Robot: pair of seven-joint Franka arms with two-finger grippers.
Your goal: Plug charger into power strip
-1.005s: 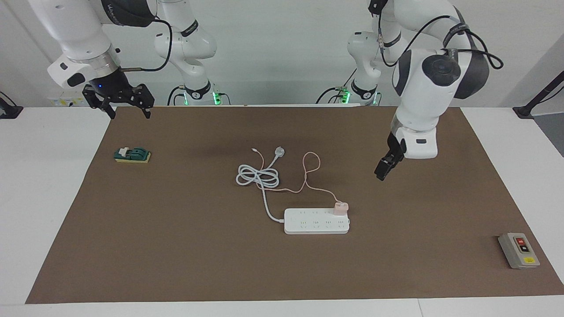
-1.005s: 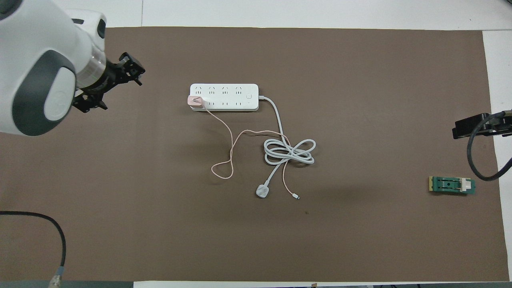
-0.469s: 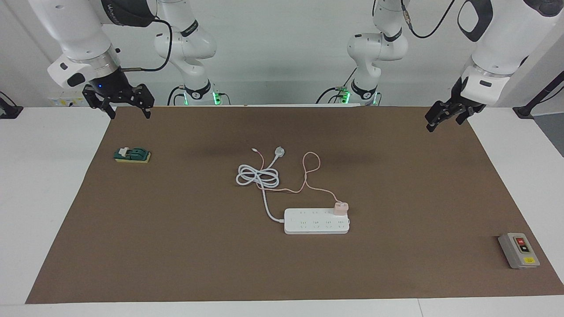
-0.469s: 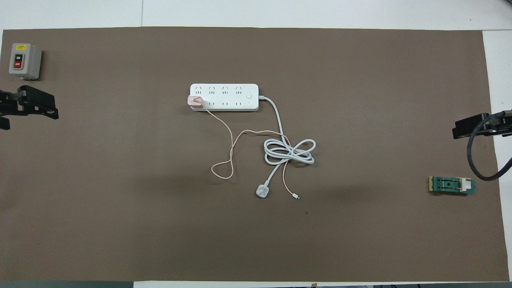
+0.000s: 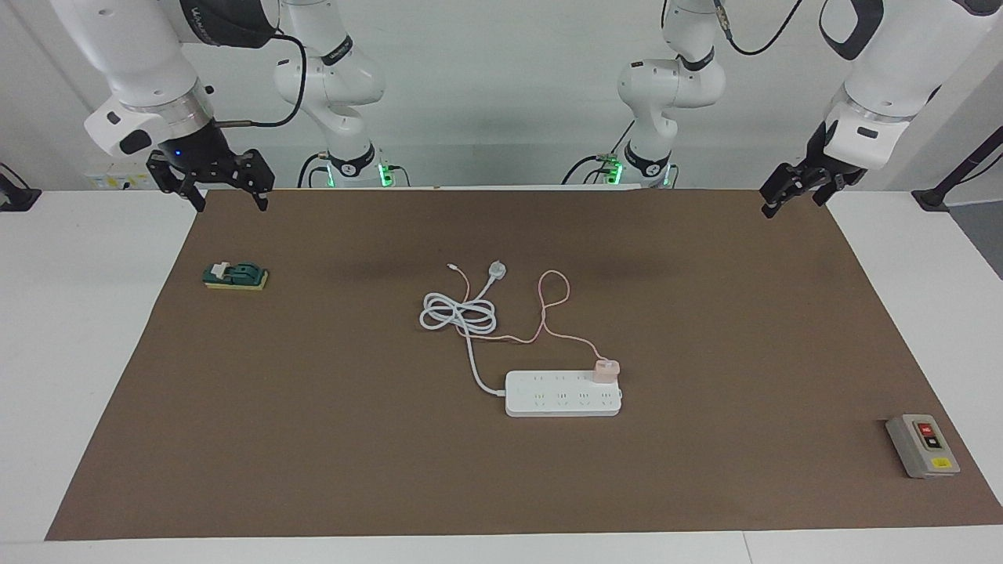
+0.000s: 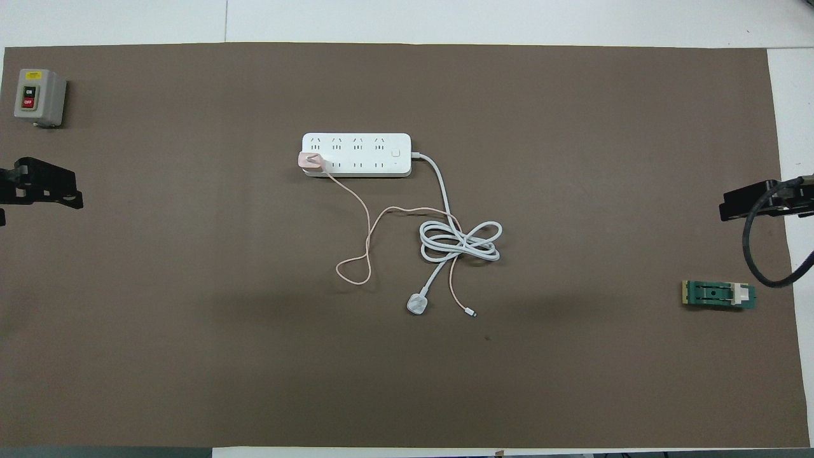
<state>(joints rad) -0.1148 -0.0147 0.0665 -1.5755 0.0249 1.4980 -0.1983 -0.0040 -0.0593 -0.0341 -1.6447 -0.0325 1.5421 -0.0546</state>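
Observation:
The white power strip lies flat mid-mat. The pale-pink charger stands upright in the strip's end socket toward the left arm's end, in the row nearer the robots. Its thin pink cable loops toward the robots. My left gripper hangs open and empty over the mat's corner at its own end, well away from the strip. My right gripper hangs open and empty over the mat's corner at the other end, waiting.
The strip's thick white cord lies coiled nearer the robots, ending in a round white plug. A grey switch box sits toward the left arm's end. A green and yellow block sits toward the right arm's end.
My left arm has swung up and away from beside the strip to the mat's corner at its own end. The charger stays in the strip. The right arm has not moved.

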